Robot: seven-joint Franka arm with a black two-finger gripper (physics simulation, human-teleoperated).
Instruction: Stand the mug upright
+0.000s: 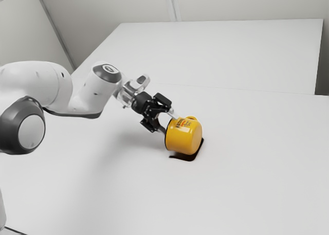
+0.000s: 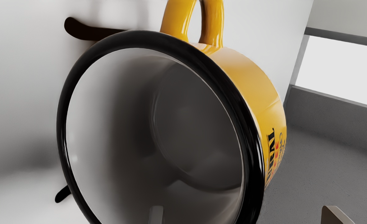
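As the white table (image 1: 247,194) stretches out under the arm (image 1: 38,83), here is the yellow mug (image 1: 184,137), down on its side, with the gripper (image 1: 170,124) spread at its mouth!

The arm reaches in from the exterior view's left, and the mug sits right at the end of it, above a dark flat shape (image 1: 181,157), base toward the exterior view's right, black rim (image 2: 253,149) facing the gripper. And look at those fingers, wide apart: one (image 2: 156,215) in the mouth, the other (image 2: 334,215) outside, wall between, no pinch on it! Handle (image 2: 177,18) and printed lettering (image 2: 271,149) show too.
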